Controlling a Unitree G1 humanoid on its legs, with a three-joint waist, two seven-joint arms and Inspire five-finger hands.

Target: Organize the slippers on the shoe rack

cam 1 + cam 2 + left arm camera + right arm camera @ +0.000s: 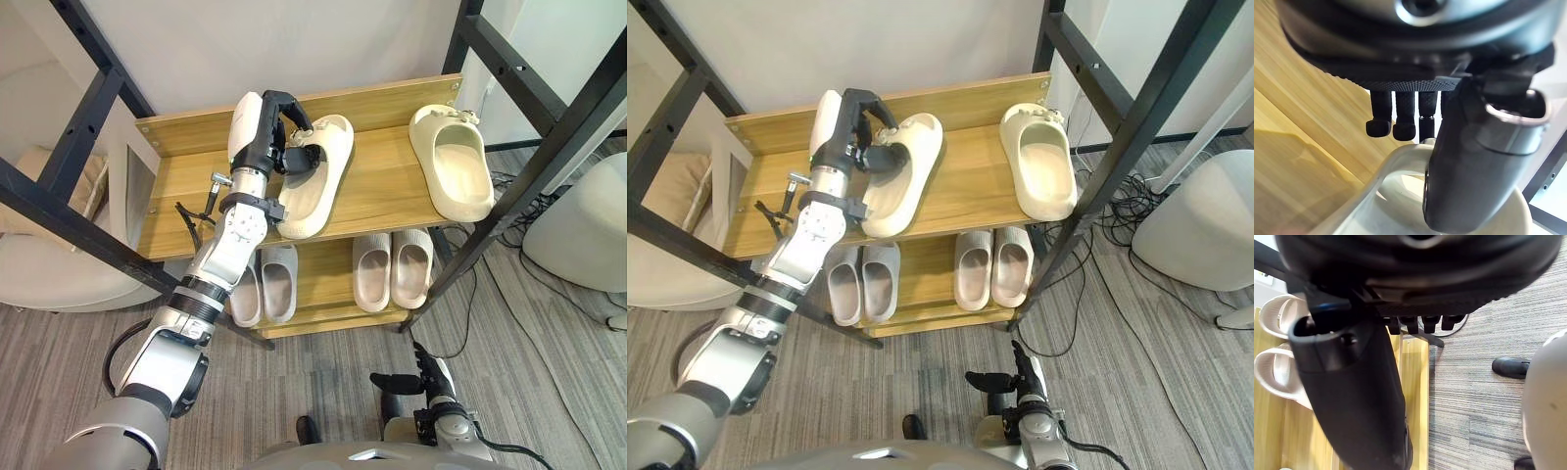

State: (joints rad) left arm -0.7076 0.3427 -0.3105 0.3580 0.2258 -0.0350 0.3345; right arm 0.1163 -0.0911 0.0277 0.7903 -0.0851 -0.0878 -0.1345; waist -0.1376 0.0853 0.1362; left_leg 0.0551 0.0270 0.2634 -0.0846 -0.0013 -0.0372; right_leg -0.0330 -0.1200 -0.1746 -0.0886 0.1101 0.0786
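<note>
Left hand [279,132]: it is up on the top shelf. Its fingers curl over the strap of a cream slipper and its thumb goes inside. It pinches the strap.
Held slipper [312,191]: it lies on the left half of the top shelf. It is a bit tilted. Its toe points to the back wall and its heel is near the front edge.
Left wrist view: the thumb [1469,161] dips into the slipper's hole, and the fingertips [1396,127] show past the strap, over the wood.
Other cream slipper [453,162]: it lies flat on the right half of the top shelf, well apart from the held one. Its toe points to the back too.
Top shelf [382,191]: light brown wood, with a low wooden back.
Lower shelf [323,279]: two pairs of slippers lie here side by side.
Pale grey pair [265,284]: on the left, partly behind the left arm.
Beige pair [394,269]: on the right, the two touching.
Right hand [427,377]: it hangs low, near the floor, in front of the shoe rack. Its fingers are loose and hold nothing.
Floor [323,377]: grey striped carpet.
Black metal bars [549,147]: they slant across both sides of the rack.
</note>
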